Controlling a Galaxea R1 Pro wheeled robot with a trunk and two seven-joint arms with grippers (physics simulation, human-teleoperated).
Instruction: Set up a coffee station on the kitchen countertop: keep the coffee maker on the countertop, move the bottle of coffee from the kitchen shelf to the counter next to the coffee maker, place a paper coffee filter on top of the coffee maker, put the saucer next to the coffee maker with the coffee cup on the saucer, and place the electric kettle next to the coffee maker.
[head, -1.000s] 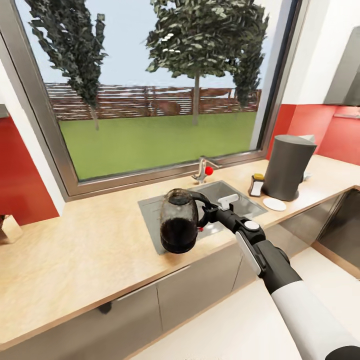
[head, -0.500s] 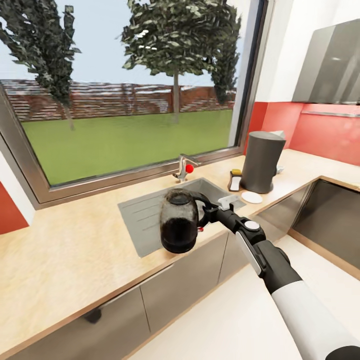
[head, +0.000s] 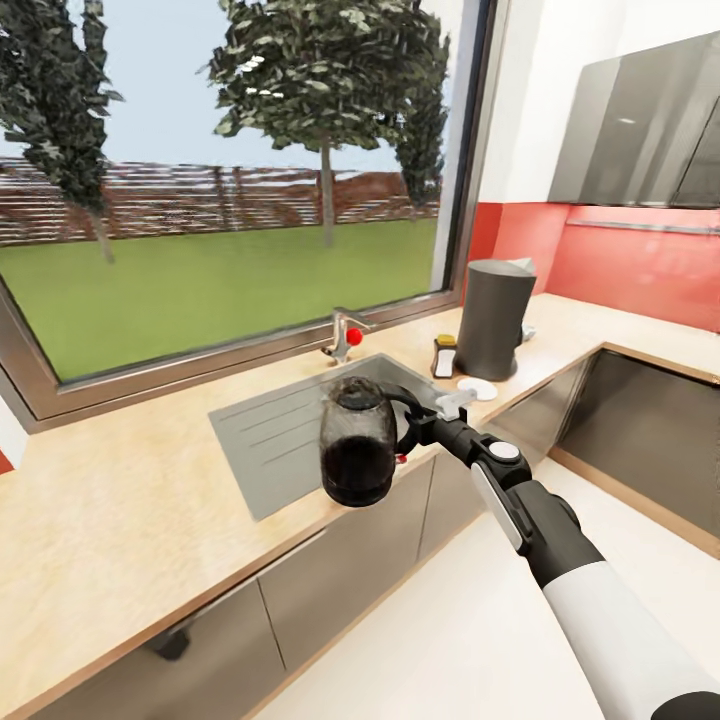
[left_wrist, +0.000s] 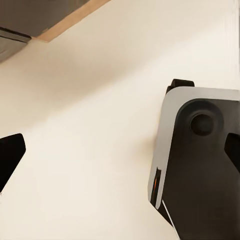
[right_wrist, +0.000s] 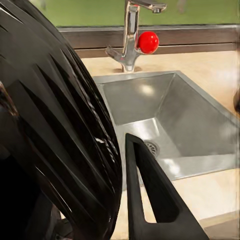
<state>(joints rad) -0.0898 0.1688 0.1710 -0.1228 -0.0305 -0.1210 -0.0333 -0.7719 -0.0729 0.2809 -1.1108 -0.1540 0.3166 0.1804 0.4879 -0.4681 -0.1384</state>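
Wide window (head: 220, 200) across the back, lawn and trees beyond. Pale wooden desk (head: 110, 520) running beneath it, grey cupboard fronts below.

Steel sink (head: 285, 440) sunk into the desk, tap (head: 342, 335) with a red knob behind the basin; same tap (right_wrist: 134, 35) and basin (right_wrist: 165, 120) clear in the right wrist view.

Dark kettle (head: 358, 455) held in the air over the desk's front edge, just in front of the sink, upright, handle turned toward the arm. Right tool (head: 412, 432) pinching the kettle's handle; up close, ribbed kettle body (right_wrist: 55, 130) beside one dark finger (right_wrist: 150, 200).

Further right on the desk: small bottle (head: 443, 356), then tall grey coffee maker (head: 492, 320), white saucer (head: 477, 389) just in front of it. Red wall and grey cabinet (head: 640, 125) behind.

Left tool (left_wrist: 120, 150) spread, dark fingertips (left_wrist: 10, 155) well apart over pale floor, robot's base (left_wrist: 200, 160) alongside.
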